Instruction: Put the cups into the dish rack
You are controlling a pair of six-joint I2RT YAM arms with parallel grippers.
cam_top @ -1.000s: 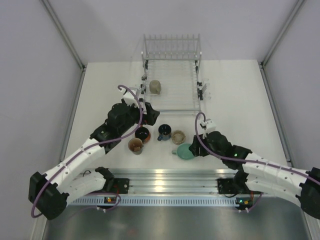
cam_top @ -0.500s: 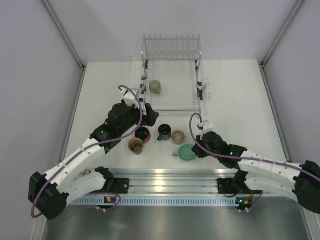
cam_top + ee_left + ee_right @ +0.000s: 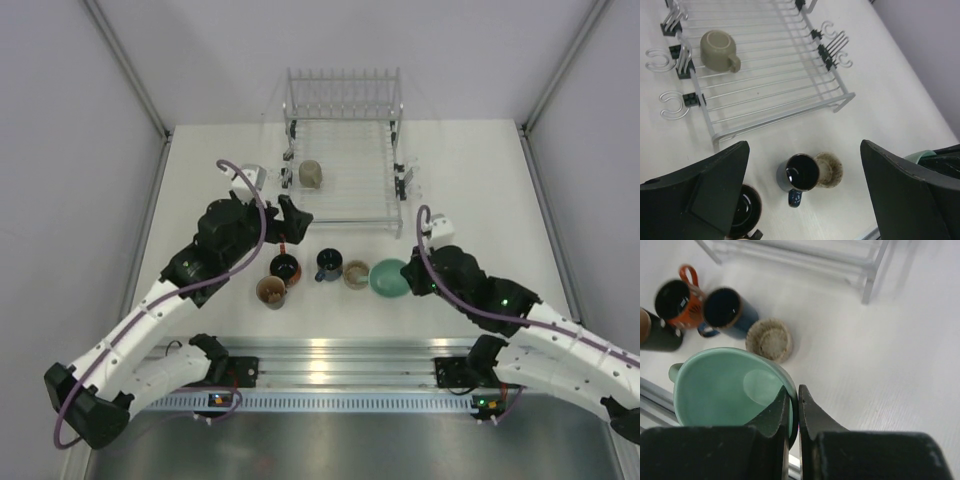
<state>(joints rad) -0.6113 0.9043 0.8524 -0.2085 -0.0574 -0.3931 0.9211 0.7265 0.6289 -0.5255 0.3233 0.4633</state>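
**A:** The right fingers [image 3: 801, 405] are pinched almost together on the rim of the mint-green mug [image 3: 725, 390], one inside the bowl and one outside.

**B:** Where is that mug?

**A:** It is just in front of the near right corner of the dish rack [image 3: 392, 190], close beside the tan mug [image 3: 356, 273]. It is clear of the tabletop [image 3: 470, 190].

**B:** And the other cups?

**A:** The dark blue mug [image 3: 725, 310] stands right beside the tan one. The orange-brown mug [image 3: 675, 300] is against the blue one's far side, and the black mug [image 3: 660, 335] is next to that, nearer the arm bases. A beige mug [image 3: 311, 173] sits inside the rack, by its left side.

**B:** The left fingers [image 3: 290, 220]?

**A:** They are spread wide and hold nothing. They hover above the cluster of mugs, just short of the rack's near edge.
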